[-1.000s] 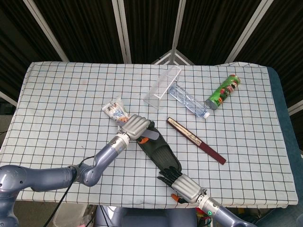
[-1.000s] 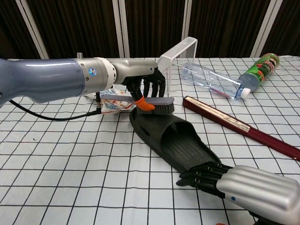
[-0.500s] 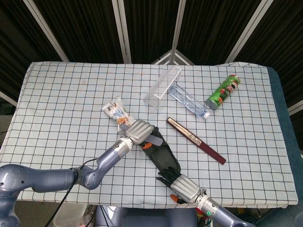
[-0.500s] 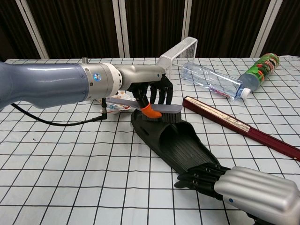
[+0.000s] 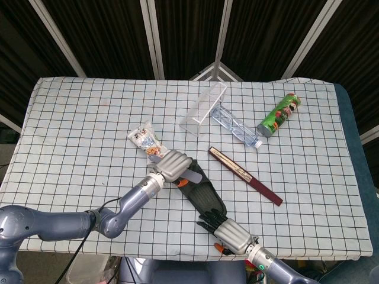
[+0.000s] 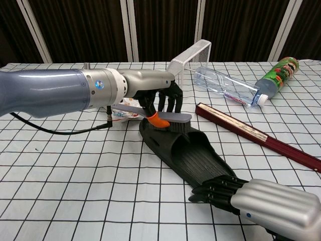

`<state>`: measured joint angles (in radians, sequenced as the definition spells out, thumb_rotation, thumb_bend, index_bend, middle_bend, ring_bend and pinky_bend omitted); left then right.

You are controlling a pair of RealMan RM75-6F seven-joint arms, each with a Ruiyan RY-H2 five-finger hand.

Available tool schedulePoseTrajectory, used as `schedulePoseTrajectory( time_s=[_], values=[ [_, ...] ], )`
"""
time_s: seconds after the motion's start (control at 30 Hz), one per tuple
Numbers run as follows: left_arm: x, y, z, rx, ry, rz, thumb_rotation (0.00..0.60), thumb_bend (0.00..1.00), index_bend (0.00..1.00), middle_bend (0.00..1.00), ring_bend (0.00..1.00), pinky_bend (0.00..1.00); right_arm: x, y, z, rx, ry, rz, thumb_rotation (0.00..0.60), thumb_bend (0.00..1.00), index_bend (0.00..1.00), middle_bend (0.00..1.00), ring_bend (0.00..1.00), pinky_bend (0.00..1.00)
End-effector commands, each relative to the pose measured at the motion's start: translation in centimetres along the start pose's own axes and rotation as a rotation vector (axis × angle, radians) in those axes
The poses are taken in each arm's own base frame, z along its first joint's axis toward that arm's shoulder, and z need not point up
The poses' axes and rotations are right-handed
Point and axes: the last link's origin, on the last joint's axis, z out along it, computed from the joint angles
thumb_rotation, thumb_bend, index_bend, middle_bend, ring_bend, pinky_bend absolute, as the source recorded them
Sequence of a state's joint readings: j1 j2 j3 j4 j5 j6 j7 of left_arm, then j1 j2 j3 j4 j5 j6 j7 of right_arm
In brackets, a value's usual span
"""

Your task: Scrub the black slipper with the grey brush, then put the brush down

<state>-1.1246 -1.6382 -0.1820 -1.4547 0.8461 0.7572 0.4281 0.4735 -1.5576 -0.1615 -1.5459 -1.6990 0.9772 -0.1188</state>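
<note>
One clear bottle (image 5: 235, 125) (contents unclear)

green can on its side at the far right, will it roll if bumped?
Probably. The green can is a cylinder lying on its side on the checked cloth, so a sideways nudge would likely roll it. Its lower end sits close to the water bottle, which might stop it that way. Weight can't be judged.

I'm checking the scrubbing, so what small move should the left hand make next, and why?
Probably another stroke along the black slipper: the left hand holds the grey brush bristles-down on its far end, while the right hand pins the near end.
</note>
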Motion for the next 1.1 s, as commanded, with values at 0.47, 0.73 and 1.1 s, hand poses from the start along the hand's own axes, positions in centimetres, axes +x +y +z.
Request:
schedulePoseTrajectory(
  time_s=[0.47,0.73,1.1],
  values=[
    [-0.8,-2.8,-1.4,0.066,-0.024,0.031,0.600,0.75,0.57,0.59,0.42,0.49,0.5,0.0,0.1,-0.005,0.009,0.000,0.600,0.52,0.00,0.00,0.00,0.00],
    [-0.7,-1.0,0.2,0.028,0.004,-0.003,0.600,0.75,0.57,0.59,0.42,0.49,-0.1,-0.2,-0.1,0.000,-0.007,-0.002,0.600,0.52,0.00,0.00,0.00,0.00],
    [-0.9,1.6,1.8,-0.031,0.018,-0.065,0.600,0.75,0.56,0.58,0.41,0.49,-0.1,0.0,-0.2,-0.014,-0.006,-0.009,0.600,0.52,0.00,0.00,0.00,0.00]
  ],
)
